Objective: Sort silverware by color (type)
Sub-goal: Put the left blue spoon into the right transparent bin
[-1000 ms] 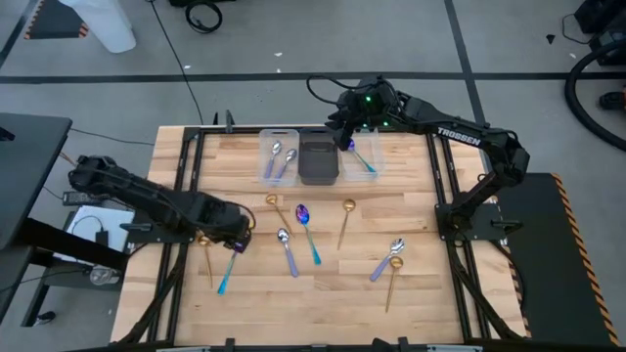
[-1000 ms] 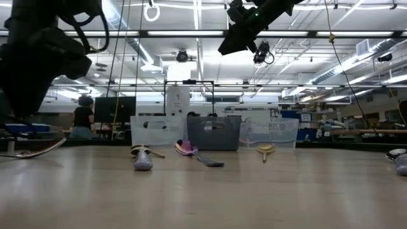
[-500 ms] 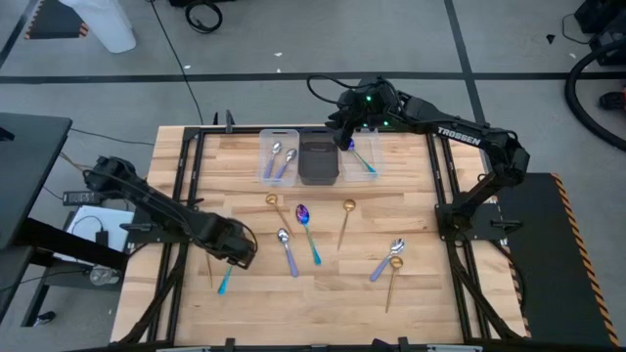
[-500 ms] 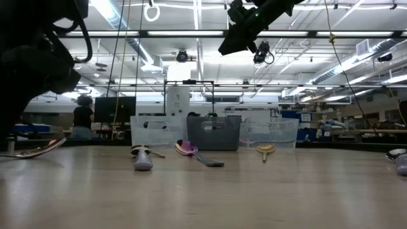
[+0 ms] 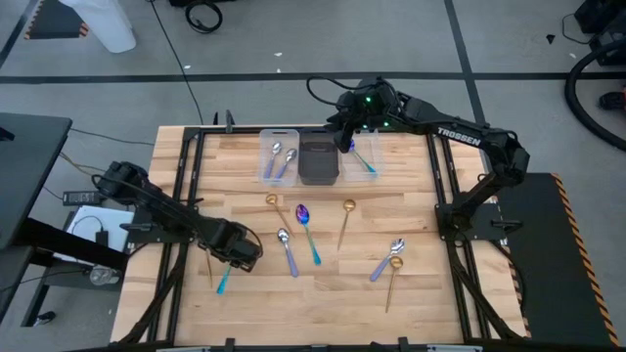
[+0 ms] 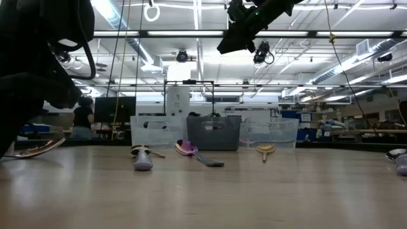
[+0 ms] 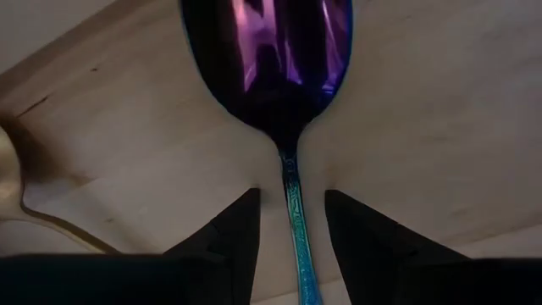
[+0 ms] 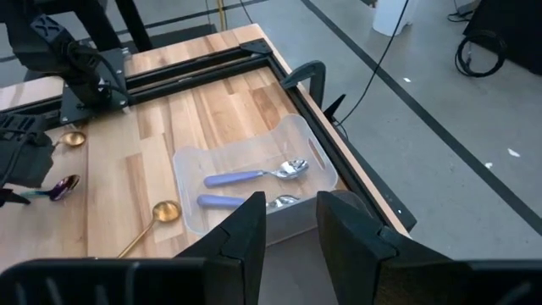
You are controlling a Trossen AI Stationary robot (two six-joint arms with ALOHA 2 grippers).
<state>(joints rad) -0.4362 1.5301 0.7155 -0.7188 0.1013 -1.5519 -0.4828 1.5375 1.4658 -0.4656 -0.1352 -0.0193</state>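
Observation:
My left gripper [image 5: 238, 252] is low over the near-left part of the table, open. In the left wrist view its fingers [image 7: 233, 233] stand on either side of the neck of a spoon with an iridescent purple bowl [image 7: 267, 59] and a teal handle [image 5: 225, 281], which lies flat on the wood. A gap shows on both sides. A gold spoon [image 5: 205, 252] lies just left of it. My right gripper [image 5: 347, 132] hangs open high above the bins at the far edge, with nothing between its fingers [image 8: 246, 233].
At the far edge stand a clear bin [image 5: 278, 156] with two lavender-handled spoons, a dark bin [image 5: 318, 160], and a clear bin [image 5: 363, 156] holding a teal-handled spoon. Several spoons lie mid-table: gold [image 5: 277, 206], purple-and-teal [image 5: 307, 228], lavender [image 5: 288, 249], gold [image 5: 345, 220], lavender [image 5: 385, 260], gold [image 5: 392, 279].
My left gripper has moved a little toward the near edge, coming down over the teal-handled spoon. The right arm has kept still.

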